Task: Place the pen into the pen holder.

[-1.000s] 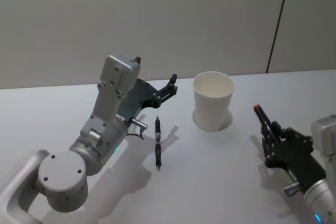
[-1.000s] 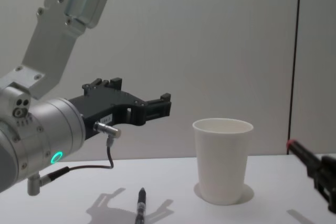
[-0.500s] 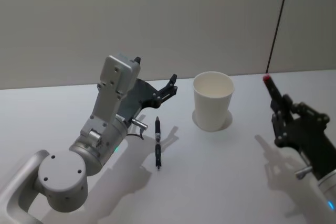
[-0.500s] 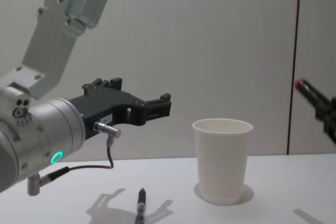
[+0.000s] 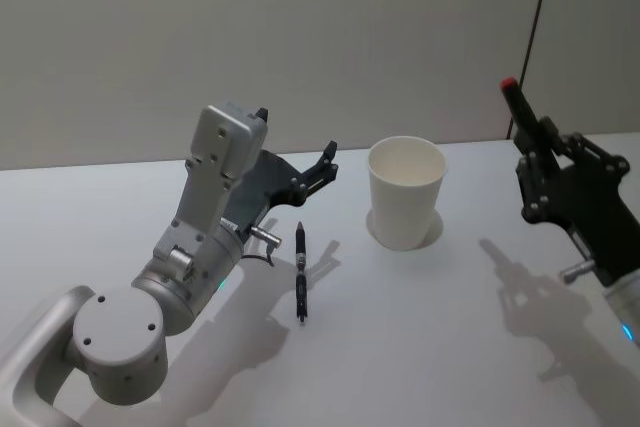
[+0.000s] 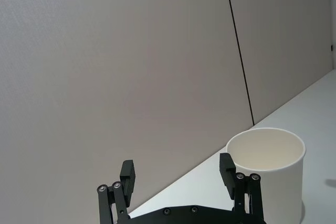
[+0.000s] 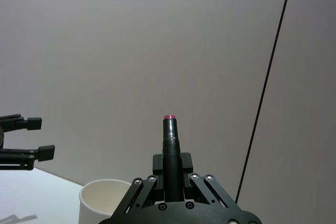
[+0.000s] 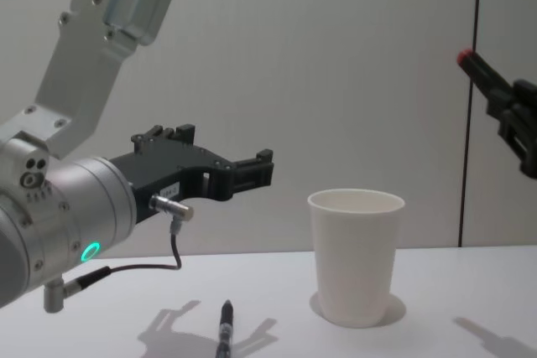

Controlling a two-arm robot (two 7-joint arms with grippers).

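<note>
The right gripper [image 5: 540,142] now sits in the upper right of the head view. A second ago it was low at the right, over the table [image 5: 400,347]. In the chest view it [image 8: 513,102] has climbed from the lower right to the upper right, above the cup's rim. Its fingers are closed on the pen [image 5: 515,102], whose red tip points up and toward the wall. The cup [image 5: 405,197] stands upright right of centre, well to the left of and below the pen, and has not moved.

The left gripper [image 5: 330,162] has not shifted either. It hangs above the table at centre left with its fingers spread wide and nothing between them. The second pen [image 5: 301,272] lies flat on the table below that gripper, left of the cup and apart from it, where it lay before.

In the right wrist view the pen [image 7: 169,135] stands out between the fingers of the right gripper [image 7: 169,166], and its lower length is hidden inside it. The cup [image 7: 102,203] is cut off there at the bottom edge. The chest view cuts the right gripper off at the right edge and the second pen [image 8: 225,329] at the bottom edge. In the left wrist view the cup [image 6: 268,171] is in the lower right, partly behind one finger of the left gripper [image 6: 177,166].
</note>
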